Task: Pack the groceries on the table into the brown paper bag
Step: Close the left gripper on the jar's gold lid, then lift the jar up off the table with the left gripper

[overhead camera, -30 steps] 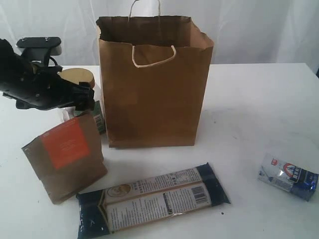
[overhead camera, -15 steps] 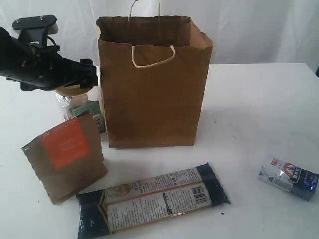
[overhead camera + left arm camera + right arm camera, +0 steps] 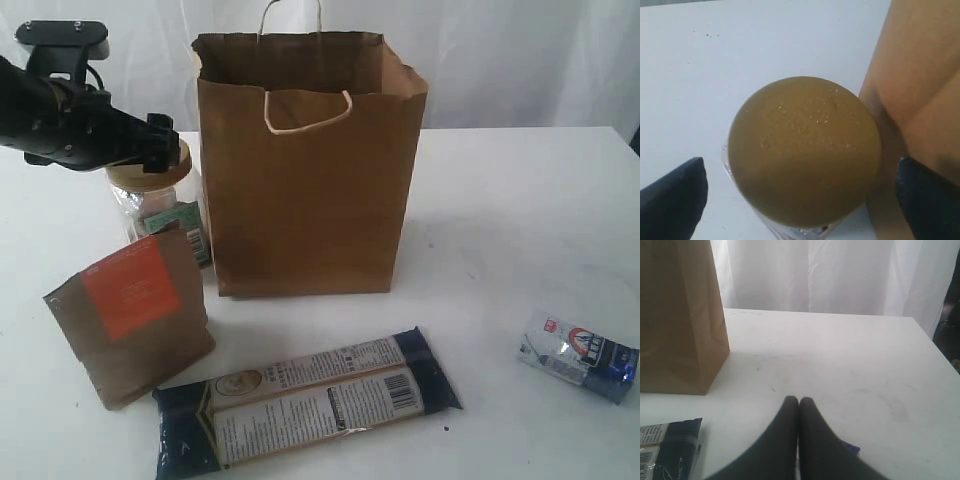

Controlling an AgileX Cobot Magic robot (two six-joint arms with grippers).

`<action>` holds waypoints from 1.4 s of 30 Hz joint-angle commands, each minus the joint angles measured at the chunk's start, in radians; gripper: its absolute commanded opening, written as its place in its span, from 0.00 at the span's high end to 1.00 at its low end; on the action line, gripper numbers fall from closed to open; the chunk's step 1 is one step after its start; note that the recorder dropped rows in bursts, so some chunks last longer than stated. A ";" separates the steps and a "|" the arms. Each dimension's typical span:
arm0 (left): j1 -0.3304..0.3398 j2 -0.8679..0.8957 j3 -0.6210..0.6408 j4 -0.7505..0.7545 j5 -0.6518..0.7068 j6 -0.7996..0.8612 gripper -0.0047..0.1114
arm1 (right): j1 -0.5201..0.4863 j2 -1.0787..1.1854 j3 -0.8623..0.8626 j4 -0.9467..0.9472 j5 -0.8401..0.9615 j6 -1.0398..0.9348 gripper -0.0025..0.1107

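Standing just beside the brown paper bag (image 3: pixel 300 190), touching or nearly touching its side, is the gold-lidded clear jar (image 3: pixel 150 200). The left gripper (image 3: pixel 800 192) straddles the lid, jaws spread wide, gripping nothing. Farther from the bag, the right gripper (image 3: pixel 798 427) is clenched, empty.
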 commanded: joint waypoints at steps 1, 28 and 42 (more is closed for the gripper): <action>0.001 0.016 -0.006 0.004 -0.005 0.018 0.08 | -0.004 -0.007 0.005 -0.007 -0.007 0.000 0.98; 0.001 0.092 -0.006 0.007 -0.098 0.122 0.08 | -0.004 -0.007 0.005 -0.007 -0.007 0.000 0.98; 0.001 0.109 -0.006 0.007 -0.091 0.122 0.81 | -0.004 -0.007 0.005 -0.007 -0.007 0.000 0.98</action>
